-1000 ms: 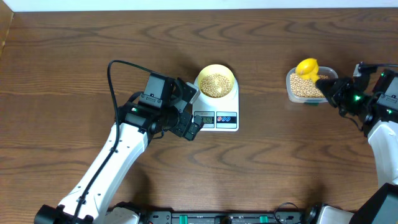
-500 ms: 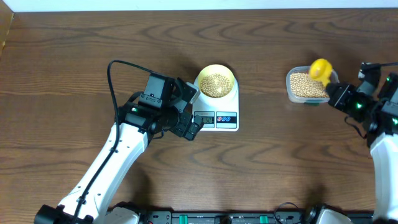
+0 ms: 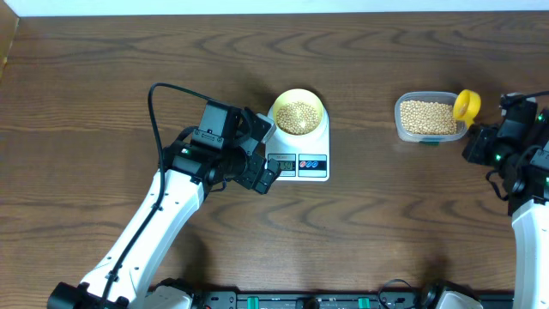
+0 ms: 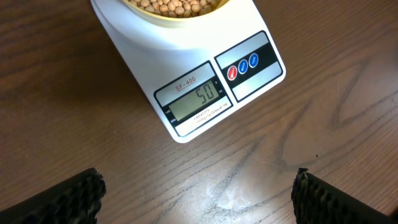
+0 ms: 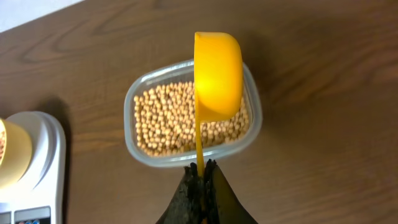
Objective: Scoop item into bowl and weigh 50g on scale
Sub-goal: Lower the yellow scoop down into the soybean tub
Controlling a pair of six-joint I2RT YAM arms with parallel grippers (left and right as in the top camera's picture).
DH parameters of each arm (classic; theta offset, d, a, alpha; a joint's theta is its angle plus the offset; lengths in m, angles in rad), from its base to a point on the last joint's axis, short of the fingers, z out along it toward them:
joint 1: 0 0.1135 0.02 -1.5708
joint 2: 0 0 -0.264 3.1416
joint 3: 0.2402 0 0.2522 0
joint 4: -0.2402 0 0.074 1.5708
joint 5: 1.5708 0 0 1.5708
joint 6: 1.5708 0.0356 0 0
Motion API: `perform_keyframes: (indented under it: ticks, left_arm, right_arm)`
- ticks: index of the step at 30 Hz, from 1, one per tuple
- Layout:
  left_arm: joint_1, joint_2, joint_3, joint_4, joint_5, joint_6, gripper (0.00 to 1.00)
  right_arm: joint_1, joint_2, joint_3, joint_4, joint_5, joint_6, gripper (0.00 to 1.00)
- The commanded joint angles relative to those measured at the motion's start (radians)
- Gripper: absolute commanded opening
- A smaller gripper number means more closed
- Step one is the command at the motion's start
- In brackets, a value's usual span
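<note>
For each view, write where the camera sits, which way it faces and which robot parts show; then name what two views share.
Overhead: above the table, facing straight down on scale, bowl, tub, scoop; left arm and right arm show.
Left wrist: on the left arm, facing down at the scale's display and bowl's edge; open left pincer's fingertips show.
Right wrist: on the right arm, facing along the right pincer, shut on the scoop's handle, toward the tub.
Shared: both wrist views show scale and bowl.
</note>
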Motion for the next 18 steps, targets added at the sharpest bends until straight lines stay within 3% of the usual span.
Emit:
perform_keyframes:
  ticks: [1, 10, 18]
  left_arm:
    - [-0.001, 0.004, -0.006, 0.0, -0.006, 0.013, 0.98]
    - [-0.001, 0.004, -0.006, 0.0, -0.006, 0.013, 0.98]
    - [-0.001, 0.004, -0.006, 0.001, -0.006, 0.013, 0.98]
  right_arm:
    - [0.021, 0.022, 0.008, 0.029, 0.018, -0.027, 0.01]
    - [0.143, 0.094, 0.008, 0.047, 0.167, -0.089, 0.01]
    - [0.309, 0.096, 0.008, 0.054, 0.512, -0.154, 0.01]
